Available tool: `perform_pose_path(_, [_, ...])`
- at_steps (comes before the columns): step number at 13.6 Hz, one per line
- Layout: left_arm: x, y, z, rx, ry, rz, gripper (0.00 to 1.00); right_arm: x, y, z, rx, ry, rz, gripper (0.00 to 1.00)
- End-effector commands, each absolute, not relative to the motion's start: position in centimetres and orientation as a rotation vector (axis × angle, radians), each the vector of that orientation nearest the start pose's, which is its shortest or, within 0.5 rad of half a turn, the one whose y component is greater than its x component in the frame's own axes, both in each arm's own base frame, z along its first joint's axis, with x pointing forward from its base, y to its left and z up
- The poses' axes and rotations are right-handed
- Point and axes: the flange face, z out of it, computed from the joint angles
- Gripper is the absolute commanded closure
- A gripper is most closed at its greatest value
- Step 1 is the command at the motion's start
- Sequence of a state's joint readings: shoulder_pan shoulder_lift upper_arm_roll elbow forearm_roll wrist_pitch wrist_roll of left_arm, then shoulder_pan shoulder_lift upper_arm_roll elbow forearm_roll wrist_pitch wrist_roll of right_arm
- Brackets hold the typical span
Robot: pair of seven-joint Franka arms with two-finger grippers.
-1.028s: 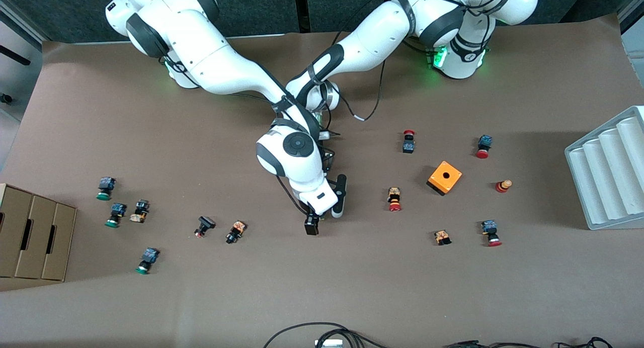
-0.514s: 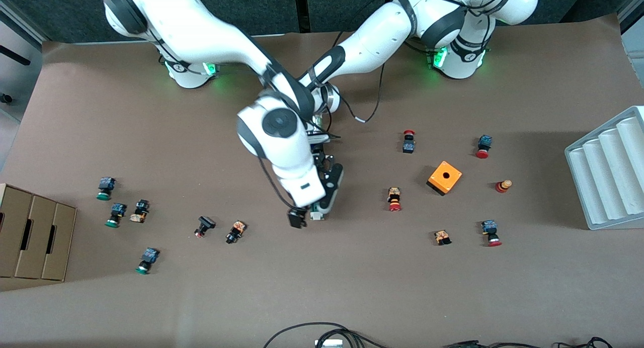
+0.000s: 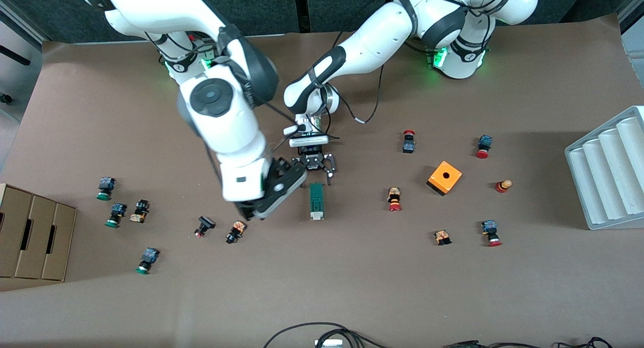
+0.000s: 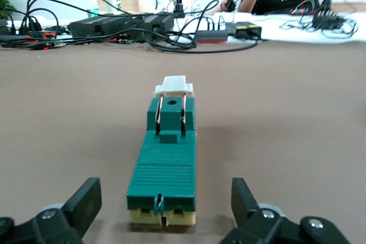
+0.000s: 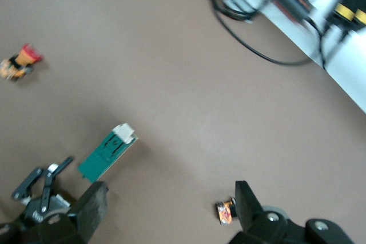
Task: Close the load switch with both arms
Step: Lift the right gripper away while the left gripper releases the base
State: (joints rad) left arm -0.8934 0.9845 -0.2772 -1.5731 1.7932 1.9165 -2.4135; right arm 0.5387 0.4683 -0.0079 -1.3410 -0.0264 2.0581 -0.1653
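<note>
Nearest the front camera among the loose parts, a green-capped push button (image 3: 146, 260) lies toward the right arm's end of the table, and a red-capped push button (image 3: 490, 233) lies toward the left arm's end. Farther from the camera, near the middle of the table, the load switch (image 3: 316, 201) lies flat on the brown table (image 3: 352, 287), free of both grippers. Its long axis runs straight toward and away from the front camera; the white handle piece (image 4: 174, 86) sits at the end nearer that camera, and the pale-edged green end points toward the robots' bases. The right gripper (image 3: 274, 192) hangs in the air over bare table just beside the switch, toward the right arm's end, with its fingers spread wide and nothing between them; its wrist view shows the switch (image 5: 108, 151) lying off to one side of those fingers. The left gripper (image 3: 317, 168) is low, just at the switch's farther end, its jaws wide apart and holding nothing; in its wrist view the two fingertips (image 4: 84, 199) stand either side of the switch's end without touching it. An orange cube box (image 3: 445, 177) sits toward the left arm's end, well apart from the switch.
</note>
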Motion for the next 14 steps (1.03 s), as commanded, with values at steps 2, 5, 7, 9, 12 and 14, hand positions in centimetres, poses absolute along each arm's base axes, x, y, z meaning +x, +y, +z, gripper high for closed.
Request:
perform_pose_path(2, [35.3,-59.5,12.0,-2.547,-0.048,-1.526,0.00,63.4,29.1,51.3,-2.984,-0.805,-0.302,0.00])
perform_pose_path(5, [35.8,-60.3,14.2,-2.549,-0.003,-1.382,0.00,65.4,23.2,51.1,-2.974,-0.619,-0.247,0.00])
perform_pose_path(7, [36.0,-60.6,16.2,-2.555,0.055,-1.282,0.00,65.8,19.0,51.4,-2.927,-0.463,-0.140,0.00])
perform_pose_path(9, [36.1,-60.9,18.2,-2.566,0.111,-1.170,0.00,66.0,15.1,51.8,-2.946,-0.390,-0.080,0.00])
perform_pose_path(12, [37.8,-60.2,21.3,-2.557,0.264,-0.994,0.00,65.7,9.8,52.7,-2.971,-0.293,-0.015,0.00])
perform_pose_path(14, [38.2,-60.1,24.0,-2.570,0.379,-0.856,0.00,65.3,7.5,52.8,-3.055,-0.284,0.039,0.00])
